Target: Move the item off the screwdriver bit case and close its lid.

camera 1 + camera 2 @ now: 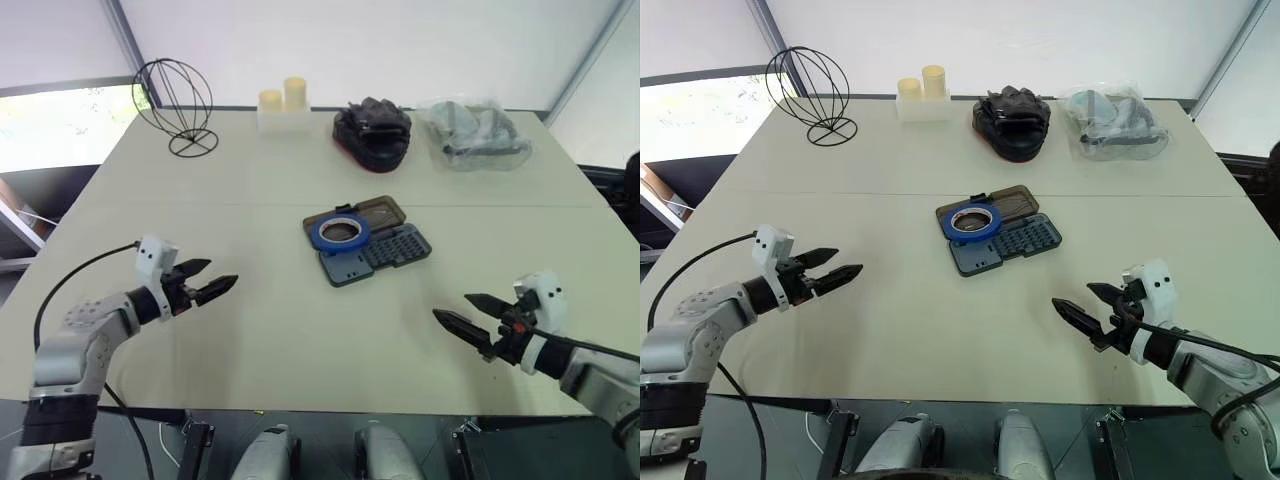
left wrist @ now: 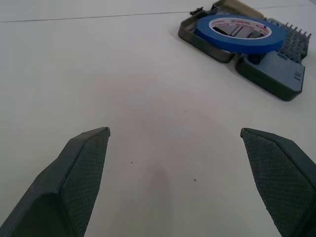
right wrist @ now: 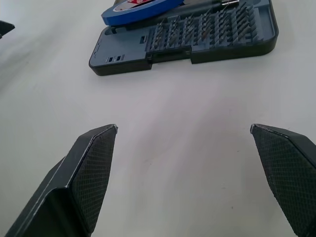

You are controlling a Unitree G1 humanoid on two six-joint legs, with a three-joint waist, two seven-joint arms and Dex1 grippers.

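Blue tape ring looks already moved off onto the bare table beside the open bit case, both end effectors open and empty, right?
Not quite. The blue tape ring lies on the open bit case, as the left eye view shows. The left end effector and right end effector are open and empty.

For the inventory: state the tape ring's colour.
Blue, with a pale inner core; the tape ring shows best in the left wrist view.
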